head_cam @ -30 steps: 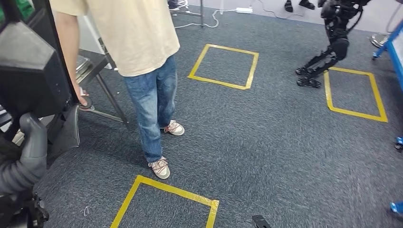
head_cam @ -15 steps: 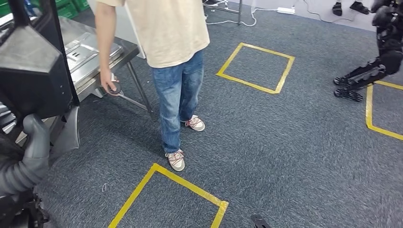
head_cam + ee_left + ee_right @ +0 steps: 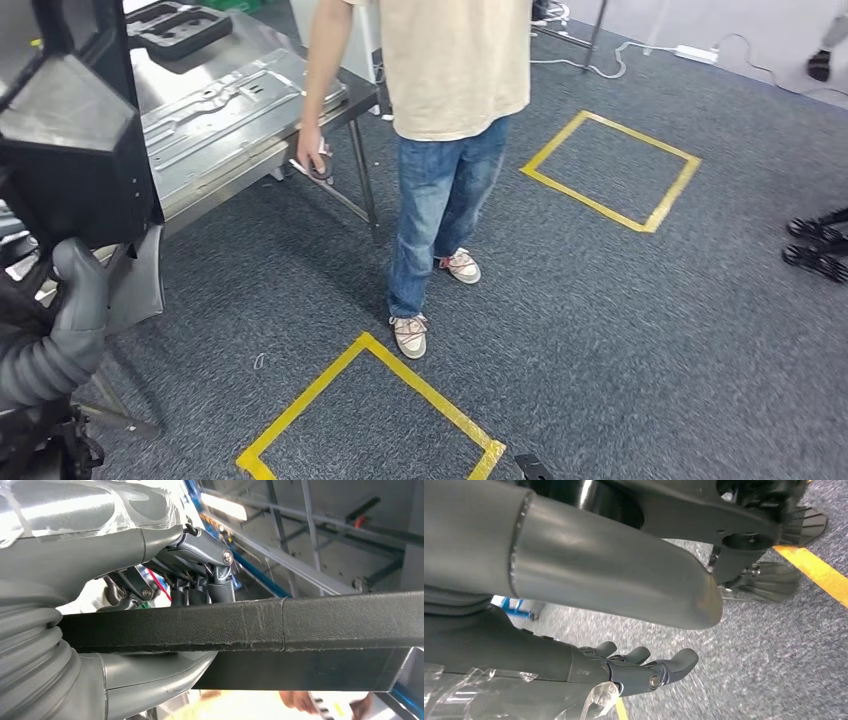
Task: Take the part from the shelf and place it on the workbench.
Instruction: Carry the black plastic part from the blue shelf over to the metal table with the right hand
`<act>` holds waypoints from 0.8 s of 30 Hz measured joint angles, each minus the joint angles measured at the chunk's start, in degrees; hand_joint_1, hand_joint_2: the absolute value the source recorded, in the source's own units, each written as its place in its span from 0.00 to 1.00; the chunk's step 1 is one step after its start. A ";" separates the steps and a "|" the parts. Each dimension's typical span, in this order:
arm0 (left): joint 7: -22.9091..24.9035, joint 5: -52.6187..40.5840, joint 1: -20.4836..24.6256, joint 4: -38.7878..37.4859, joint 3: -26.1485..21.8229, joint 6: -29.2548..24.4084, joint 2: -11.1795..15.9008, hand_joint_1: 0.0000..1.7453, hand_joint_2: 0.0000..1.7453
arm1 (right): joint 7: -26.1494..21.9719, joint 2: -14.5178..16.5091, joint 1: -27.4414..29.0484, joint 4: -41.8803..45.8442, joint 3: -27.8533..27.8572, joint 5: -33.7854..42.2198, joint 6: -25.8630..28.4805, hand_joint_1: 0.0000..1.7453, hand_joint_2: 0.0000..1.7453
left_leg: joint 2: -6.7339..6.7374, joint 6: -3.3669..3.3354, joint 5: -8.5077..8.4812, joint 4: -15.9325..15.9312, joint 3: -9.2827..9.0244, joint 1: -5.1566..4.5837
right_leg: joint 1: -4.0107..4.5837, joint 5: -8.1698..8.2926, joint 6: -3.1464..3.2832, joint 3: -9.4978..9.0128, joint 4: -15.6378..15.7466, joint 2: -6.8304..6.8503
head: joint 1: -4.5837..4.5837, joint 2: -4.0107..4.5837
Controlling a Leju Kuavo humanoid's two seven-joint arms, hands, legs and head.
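Note:
My left hand grips a large black angular part at the left of the head view. In the left wrist view the part's flat black edge runs across, with the grey thumb under it and the dark fingers over it. The metal workbench stands at the upper left, beyond the held part. Another black part lies on its far end. My right hand hangs over the carpet, fingers loosely bent with nothing in them.
A person in a cream shirt and jeans stands beside the workbench's corner, one hand down by its leg. Yellow tape squares mark the grey carpet. Another robot's dark feet show at the right edge.
The camera has turned left: the whole scene has slid right and the workbench has come much further into view. The black part stays in my left hand.

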State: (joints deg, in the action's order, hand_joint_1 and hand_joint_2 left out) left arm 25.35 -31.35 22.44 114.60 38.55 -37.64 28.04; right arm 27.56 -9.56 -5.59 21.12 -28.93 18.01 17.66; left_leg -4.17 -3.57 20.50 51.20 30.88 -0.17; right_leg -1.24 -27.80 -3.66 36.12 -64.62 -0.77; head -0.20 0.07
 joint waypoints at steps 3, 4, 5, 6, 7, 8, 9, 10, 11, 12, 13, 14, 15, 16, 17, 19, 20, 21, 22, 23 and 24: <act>0.00 -0.10 0.14 0.01 -0.02 0.18 0.02 1.00 1.00 | 0.00 0.30 0.21 -0.05 -0.23 0.11 -0.01 0.00 0.00 | -2.29 1.15 0.53 1.57 1.16 0.40 | -1.16 3.29 -0.56 -4.17 9.27 -4.07 | 0.02 0.01; 0.01 -0.15 0.18 0.01 -0.04 0.29 0.05 1.00 1.00 | 0.00 0.40 0.19 -0.09 -0.28 0.22 -0.01 0.00 0.00 | -2.92 1.48 0.46 1.87 1.67 0.43 | -1.21 3.10 -0.30 -4.30 9.77 -4.47 | 0.01 0.01; 0.01 -0.17 0.18 0.02 -0.05 0.39 0.08 1.00 1.00 | 0.02 0.42 0.13 -0.15 -0.33 0.33 -0.01 0.00 0.00 | -3.55 1.71 0.34 2.03 2.09 0.51 | -1.15 3.13 0.15 -4.18 9.80 -3.75 | -0.04 0.00; 0.03 -0.17 0.10 0.02 -0.05 0.44 0.11 1.00 1.00 | 0.04 0.48 -0.01 -0.21 -0.40 0.42 -0.01 0.00 0.00 | -3.45 1.92 0.33 2.14 2.36 0.55 | -1.07 3.17 0.47 -4.12 9.73 -2.90 | -0.07 0.00; 0.05 -0.17 0.06 0.02 -0.07 0.46 0.16 1.00 1.00 | 0.07 0.51 -0.16 -0.24 -0.47 0.48 -0.01 0.00 0.00 | -2.42 2.14 0.80 2.94 2.83 0.50 | -1.04 3.22 0.77 -4.13 9.74 -2.09 | -0.14 0.00; 0.07 -0.17 0.06 0.02 -0.09 0.48 0.20 1.00 1.00 | 0.10 0.55 -0.21 -0.26 -0.55 0.48 -0.01 0.00 0.00 | -0.86 2.36 1.93 4.92 3.78 0.43 | -1.03 3.27 1.01 -4.14 9.78 -1.27 | -0.21 0.00; 0.09 -0.17 0.08 0.02 -0.11 0.50 0.23 1.00 1.00 | 0.11 0.53 -0.21 -0.27 -0.61 0.46 -0.01 0.00 0.00 | 1.05 2.60 3.64 8.23 5.27 0.35 | -0.93 3.29 1.21 -4.15 9.83 -0.47 | -0.27 0.00; 0.11 -0.16 0.12 0.02 -0.13 0.54 0.27 1.00 1.00 | 0.13 0.52 -0.15 -0.30 -0.64 0.45 -0.01 0.00 0.00 | 2.49 2.82 5.72 12.56 7.26 0.29 | -0.81 3.26 1.36 -4.15 9.84 0.38 | -0.33 0.00; 0.15 -0.15 0.13 0.02 -0.12 0.60 0.28 1.00 1.00 | 0.13 0.52 -0.11 -0.31 -0.68 0.45 -0.02 0.00 0.00 | 3.16 2.91 7.54 16.95 9.26 0.32 | -0.66 3.20 1.46 -4.14 9.84 1.23 | -0.34 0.00; 0.20 -0.14 0.11 0.02 -0.10 0.69 0.28 1.00 1.00 | 0.13 0.52 -0.11 -0.33 -0.72 0.45 -0.02 0.00 0.00 | 3.45 2.88 8.62 20.08 10.68 0.32 | -0.52 3.13 1.56 -4.14 9.84 2.07 | -0.34 0.00; 0.25 -0.10 0.10 0.02 -0.09 0.80 0.28 1.00 1.00 | 0.13 0.53 -0.16 -0.35 -0.79 0.46 -0.03 0.00 0.00 | 3.56 2.70 8.70 21.08 11.05 0.24 | -0.35 3.07 1.65 -4.18 9.85 2.87 | -0.35 0.00; 0.31 -0.06 0.12 0.02 -0.09 0.89 0.28 1.00 1.00 | 0.13 0.55 -0.26 -0.35 -0.88 0.49 -0.04 0.00 0.00 | 3.71 2.32 7.68 19.40 10.03 0.06 | -0.16 3.01 1.72 -4.29 9.87 3.64 | -0.35 0.00; 0.33 -0.02 0.17 0.02 -0.11 0.96 0.28 1.00 1.00 | 0.13 0.58 -0.36 -0.35 -0.98 0.51 -0.08 0.00 0.00 | 4.24 1.70 5.94 15.49 7.81 -0.30 | 0.02 2.95 1.81 -4.49 9.97 4.36 | -0.35 0.00; 0.35 0.01 0.27 0.02 -0.16 0.99 0.30 1.00 1.00 | 0.13 0.72 -0.44 -0.34 -1.07 0.54 -0.12 0.00 0.00 | 5.86 0.78 4.08 10.64 5.03 -0.97 | 0.13 2.90 1.87 -4.77 10.15 5.06 | -0.34 0.00; 0.37 0.01 0.49 0.02 -0.22 1.02 0.33 1.00 1.00 | 0.13 0.91 -0.48 -0.34 -1.13 0.56 -0.16 0.00 0.00 | 7.78 -0.16 2.71 6.02 2.51 -1.79 | 0.29 2.85 1.89 -5.04 10.34 5.78 | -0.39 0.01; 0.38 0.02 0.95 0.02 -0.32 1.09 0.44 1.00 1.00 | 0.14 1.24 -0.47 -0.35 -1.17 0.58 -0.22 0.00 0.00 | 10.45 -1.35 1.77 1.19 0.14 -3.06 | 0.41 2.82 1.81 -5.43 10.73 7.32 | -0.53 0.01; 0.40 0.02 1.07 0.02 -0.33 1.15 0.49 1.00 1.00 | 0.24 1.30 -0.50 -0.36 -1.17 0.61 -0.27 0.00 0.00 | 10.16 -1.45 1.78 0.51 0.03 -3.25 | 0.54 2.78 1.71 -5.60 10.89 8.22 | -0.61 0.01; 0.44 0.04 1.07 0.02 -0.33 1.24 0.54 1.00 1.00 | 0.34 1.30 -0.56 -0.36 -1.19 0.64 -0.31 0.00 0.00 | 9.27 -1.31 1.47 0.03 -0.16 -2.99 | 0.64 2.62 1.56 -5.78 11.02 8.87 | -0.63 0.00; 0.49 0.05 1.04 0.03 -0.33 1.34 0.56 1.00 1.00 | 0.45 1.31 -0.62 -0.36 -1.21 0.68 -0.37 0.00 0.00 | 8.32 -1.16 1.11 -0.48 -0.45 -2.71 | 0.71 2.14 1.39 -5.85 10.66 8.33 | -0.61 0.01; 0.58 0.09 1.08 0.04 -0.31 1.45 0.57 1.00 1.00 | 0.54 1.31 -0.66 -0.36 -1.22 0.71 -0.41 0.00 0.00 | 7.48 -1.07 0.74 -0.95 -0.77 -2.31 | 0.76 1.13 1.24 -5.43 9.29 6.88 | -0.59 0.00; 0.69 0.15 1.11 0.04 -0.27 1.54 0.57 1.00 1.00 | 0.54 1.31 -0.61 -0.37 -1.24 0.73 -0.43 0.00 0.00 | 6.64 -0.96 0.41 -1.33 -1.07 -1.89 | 0.77 -0.42 1.08 -4.32 6.59 4.84 | -0.54 0.01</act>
State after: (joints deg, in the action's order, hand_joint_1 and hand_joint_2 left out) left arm 26.04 -31.21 23.55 114.64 38.28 -36.10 28.61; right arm 28.10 -8.26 -6.20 20.76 -30.17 18.74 17.23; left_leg 2.46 -4.53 20.91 49.87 29.81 -2.06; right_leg -0.48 -28.22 -2.58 31.81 -58.03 4.07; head -0.74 0.07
